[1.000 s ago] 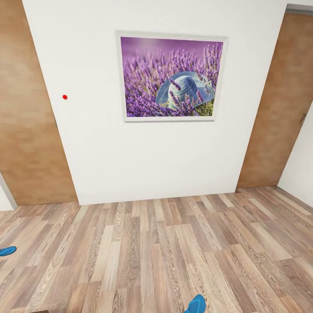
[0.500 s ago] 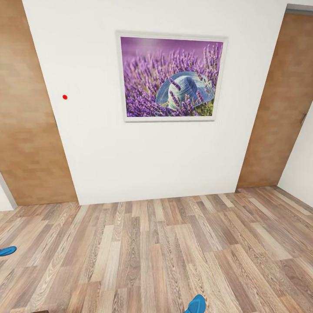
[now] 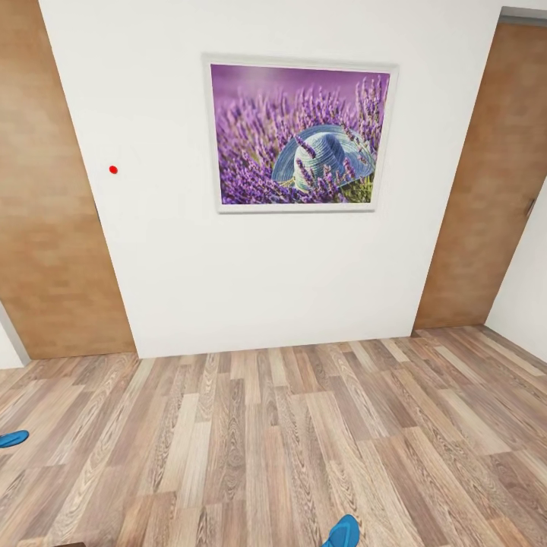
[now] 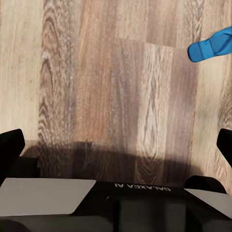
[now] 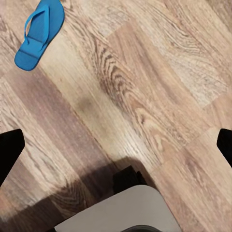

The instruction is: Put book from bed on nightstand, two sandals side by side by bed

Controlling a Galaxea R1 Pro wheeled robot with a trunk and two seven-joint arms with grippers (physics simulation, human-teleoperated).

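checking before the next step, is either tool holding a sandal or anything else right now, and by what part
Nothing is held. Both tools are open over bare wood floor. One sandal lies flat beyond the right tool; the other sandal lies on the floor beyond the left tool.

We are holding the left end effector (image 4: 116, 145) wide open, its two dark fingertips (image 4: 10, 147) peeking in at the left and right edges of the left wrist frame, with nothing between them. Across the bottom of that frame, our dark base housing with its grey panels is showing. We are keeping the right end effector (image 5: 116, 147) spread just as wide, black fingertips (image 5: 9, 150) sitting at both side edges of the right wrist frame, pointing downward.
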